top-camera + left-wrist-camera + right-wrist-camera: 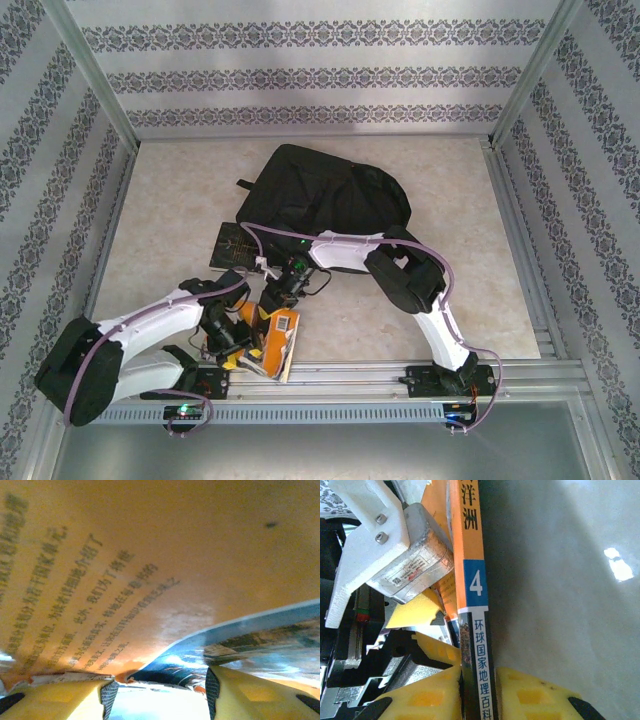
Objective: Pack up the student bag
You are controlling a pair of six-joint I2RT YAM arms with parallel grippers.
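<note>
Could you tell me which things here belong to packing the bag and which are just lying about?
Part of the job:
- student bag, black, lying on the table
- orange book, both pincers at it
- dark book at the bag's near-left edge, probably next
- left pincer
- right pincer, closing on the orange book's spine

Just there:
- table
- patterned walls

Overhead view; wrists close on book [472, 580]

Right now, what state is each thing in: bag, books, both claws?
Large black fabric backpack: lying flat on the table, nothing packed yet as far as visible.
Orange book with a blue "4" on its spine: on edge, held by the right claw.
Dark patterned book: flat beside backpack.
Left claw: partly open around the orange book's cover.
Right claw: pinching the spine.
</note>
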